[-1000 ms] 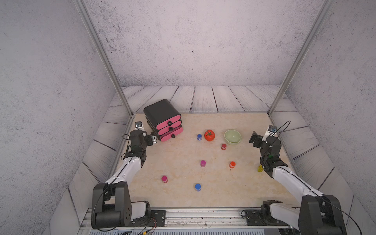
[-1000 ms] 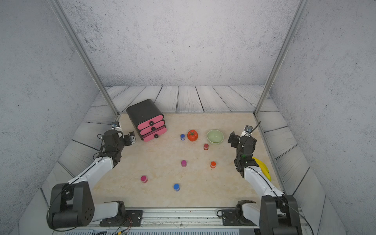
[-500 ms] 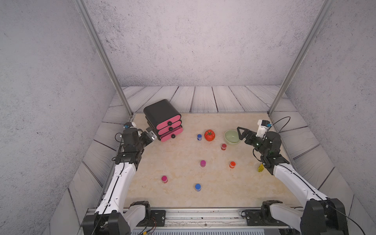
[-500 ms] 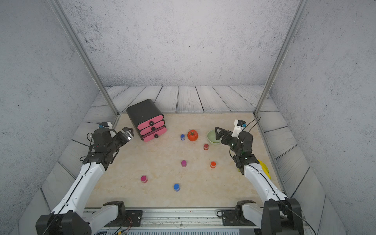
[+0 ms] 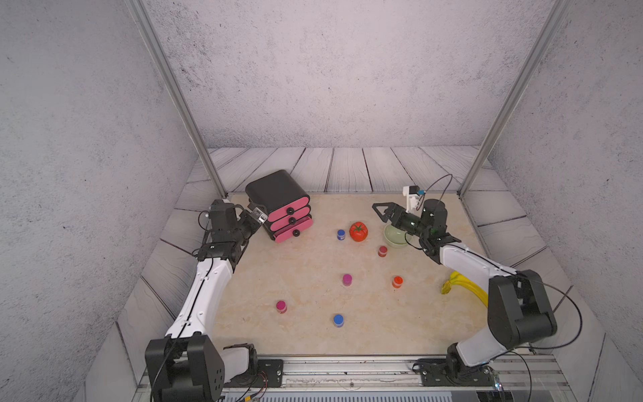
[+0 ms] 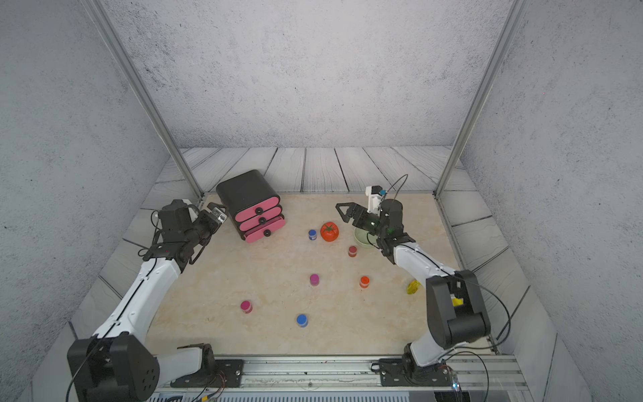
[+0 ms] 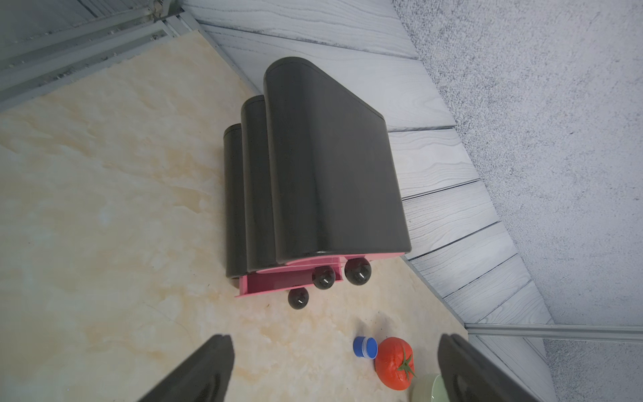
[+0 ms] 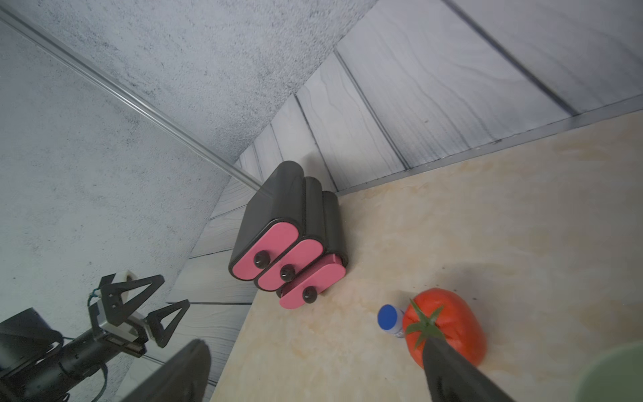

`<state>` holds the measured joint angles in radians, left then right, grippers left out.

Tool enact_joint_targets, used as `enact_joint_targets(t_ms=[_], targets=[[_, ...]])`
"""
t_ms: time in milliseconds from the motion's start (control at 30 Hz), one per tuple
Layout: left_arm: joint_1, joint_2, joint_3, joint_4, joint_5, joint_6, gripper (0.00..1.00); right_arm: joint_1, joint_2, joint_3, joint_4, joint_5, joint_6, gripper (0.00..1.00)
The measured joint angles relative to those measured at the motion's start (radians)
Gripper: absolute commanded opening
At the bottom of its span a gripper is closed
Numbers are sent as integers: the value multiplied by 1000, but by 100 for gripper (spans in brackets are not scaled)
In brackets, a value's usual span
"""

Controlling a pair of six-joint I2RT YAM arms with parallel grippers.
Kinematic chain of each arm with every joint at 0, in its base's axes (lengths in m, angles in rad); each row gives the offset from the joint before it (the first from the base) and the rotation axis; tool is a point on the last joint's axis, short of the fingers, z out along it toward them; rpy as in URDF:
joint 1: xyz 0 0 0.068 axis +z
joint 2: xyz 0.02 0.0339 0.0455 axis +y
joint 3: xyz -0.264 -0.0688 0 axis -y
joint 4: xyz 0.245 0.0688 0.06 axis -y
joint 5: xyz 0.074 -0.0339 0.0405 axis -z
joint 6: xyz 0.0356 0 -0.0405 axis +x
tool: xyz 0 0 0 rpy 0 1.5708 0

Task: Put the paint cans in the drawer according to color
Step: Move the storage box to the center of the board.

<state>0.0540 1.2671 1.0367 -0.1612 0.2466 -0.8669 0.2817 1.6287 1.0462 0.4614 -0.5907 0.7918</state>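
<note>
Both top views: drawer (image 5: 278,205) back-left on table (image 5: 306,264), bottom tray (image 7: 278,282) slightly out. Paint cans (image 5: 347,279) all loose on table, well apart; far blue can (image 5: 341,234) just beside tomato (image 5: 358,231), bowl (image 5: 393,242) near. Banana (image 5: 452,283) half hidden behind right arm (image 5: 466,257). Left gripper (image 8: 174,290) beside drawer, right gripper (image 5: 378,212) raised near bowl; both jaws spread wide, holding nothing.

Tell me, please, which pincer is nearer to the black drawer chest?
Left. The left pincer sits just beside the drawer chest; the right pincer is far across the table, by the pale green bowl.
</note>
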Motion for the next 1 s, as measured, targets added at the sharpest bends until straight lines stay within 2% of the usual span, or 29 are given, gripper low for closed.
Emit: enact_joint_targets(t_ms=[267, 467, 700, 933, 1000], targets=[[25, 177, 118, -11, 19, -66, 97, 109, 344, 362, -19, -5, 135, 99], [45, 274, 153, 23, 58, -115, 96, 149, 591, 671, -91, 58, 243, 99], [63, 380, 257, 41, 87, -132, 96, 202, 863, 1115, -208, 129, 339, 99], [83, 480, 355, 68, 127, -136, 95, 266, 1047, 1405, -283, 187, 408, 99], [85, 509, 378, 60, 140, -134, 92, 282, 1106, 1494, -314, 203, 415, 99]])
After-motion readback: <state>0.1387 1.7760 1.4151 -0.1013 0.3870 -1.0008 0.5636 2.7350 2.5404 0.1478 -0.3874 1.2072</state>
